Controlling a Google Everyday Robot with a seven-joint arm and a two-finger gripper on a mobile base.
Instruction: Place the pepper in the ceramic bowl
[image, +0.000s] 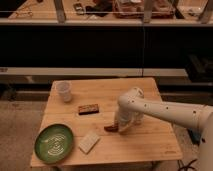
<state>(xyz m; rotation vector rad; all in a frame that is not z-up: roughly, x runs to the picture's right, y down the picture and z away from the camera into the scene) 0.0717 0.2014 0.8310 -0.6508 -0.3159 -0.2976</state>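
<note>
The pepper (109, 129) is a small dark reddish-brown piece lying on the wooden table (150, 142) near its middle. My gripper (119, 128) hangs from the white arm that reaches in from the right. It is low over the table, right at the pepper's right end. The ceramic bowl (54, 142), wide, shallow and green with pale swirl lines, sits at the table's front left corner, well to the left of the gripper.
A small whitish translucent cup (64, 91) stands at the back left. A flat brown rectangular block (88, 108) lies left of the gripper. A pale flat block (89, 142) lies between the bowl and the pepper. Dark shelving stands behind the table.
</note>
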